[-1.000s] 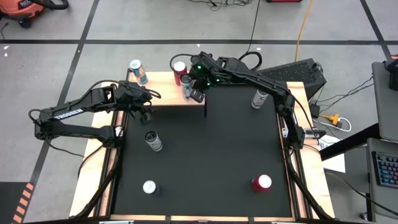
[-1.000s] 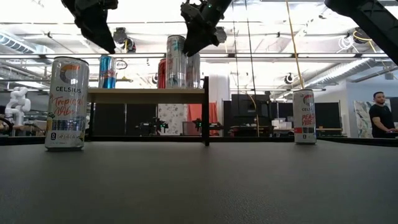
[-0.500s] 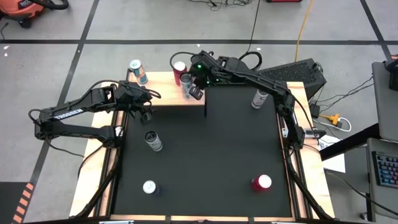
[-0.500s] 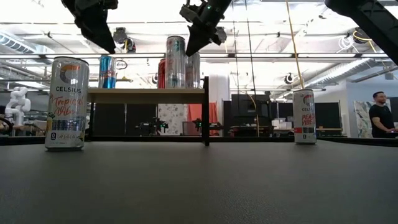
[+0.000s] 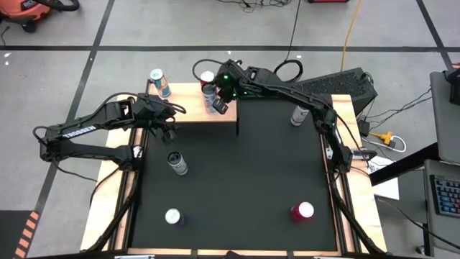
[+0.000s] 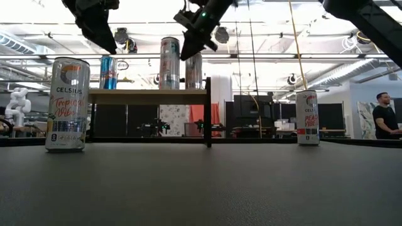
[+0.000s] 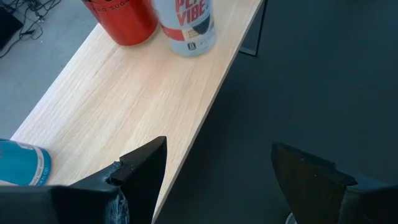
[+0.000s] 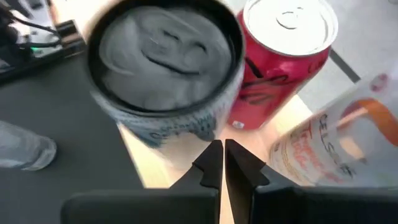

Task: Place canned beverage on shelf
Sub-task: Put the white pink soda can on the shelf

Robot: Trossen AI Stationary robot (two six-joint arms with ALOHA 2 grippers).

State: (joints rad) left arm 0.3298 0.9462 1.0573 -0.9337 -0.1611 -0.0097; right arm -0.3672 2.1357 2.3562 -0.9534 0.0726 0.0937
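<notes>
The shelf (image 5: pixel 183 111) stands at the table's far left. It carries a blue can (image 5: pixel 158 83), a red can (image 5: pixel 207 76) and a silver-topped white can (image 5: pixel 209 92). My right gripper (image 8: pixel 222 155) is shut, its tips at the white can's right side (image 6: pixel 178 58), slanting down. The right wrist view shows one more white-and-orange can (image 8: pixel 323 149) beside the gripper; the arm hides it in the high view. My left gripper (image 7: pixel 214 174) hangs open over the shelf's near edge (image 7: pixel 205 93), left of these cans, with nothing between its fingers. My right gripper has its shut fingertips (image 8: pixel 214 152) against the white can's side wall (image 8: pixel 202 134), on the side toward the table's right edge. It comes slanting down from the right. The can stands upright on the shelf and shows blurred in the wrist view.
Four more cans stand on the black table: one near the left rail (image 5: pixel 176 163), one at the near left (image 5: pixel 172 216), a red one at the near right (image 5: pixel 302 211), one at the far right (image 5: pixel 300 114). A person (image 6: pixel 381 119) is in the room beyond.
My right gripper has shut its fingers and gone toward the table's left edge. The silver-topped white can has slid left along the shelf, still upright, and in the low view now stands in front of the red can. The other cans have stayed put.
</notes>
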